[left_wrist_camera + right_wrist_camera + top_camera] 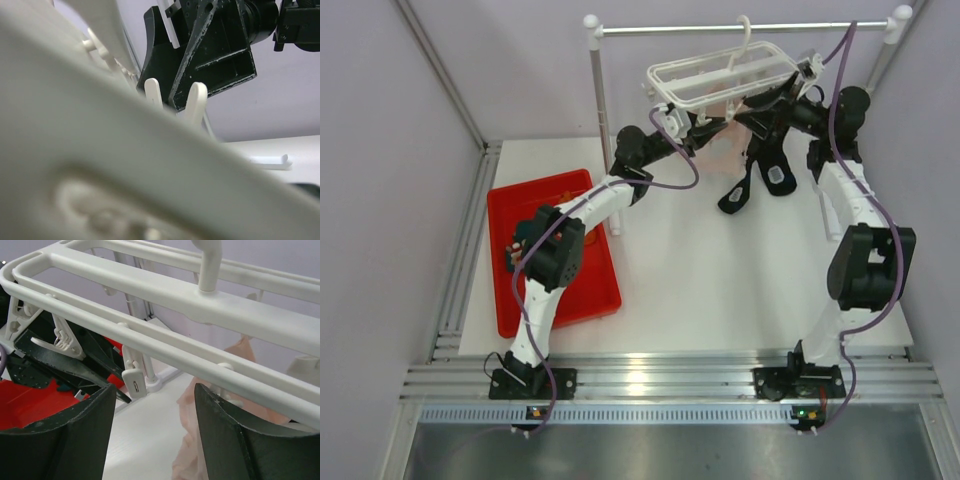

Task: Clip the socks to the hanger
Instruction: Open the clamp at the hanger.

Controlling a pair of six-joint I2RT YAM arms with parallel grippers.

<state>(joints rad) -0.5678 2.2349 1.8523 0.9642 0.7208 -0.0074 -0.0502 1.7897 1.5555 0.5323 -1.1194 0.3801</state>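
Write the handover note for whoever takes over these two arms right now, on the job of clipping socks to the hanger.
Left gripper: up at the hanger, by its left-end clips; grip unclear.
Right gripper: open, empty, by the hanger's right end.
Socks: a dark and orange bit shows in the red tray, beside the left arm.
Done: no orange or teal sock seen clipped.
Left: fetch and clip them.

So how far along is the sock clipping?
Done: only black socks and a pale pink sock hang from the hanger; no orange or teal ones are up. In hand: no sock visible; the right gripper is open under the frame, the left gripper is at its edge, grip unclear. Left: every orange and teal sock; a dark bundle shows in the red tray.
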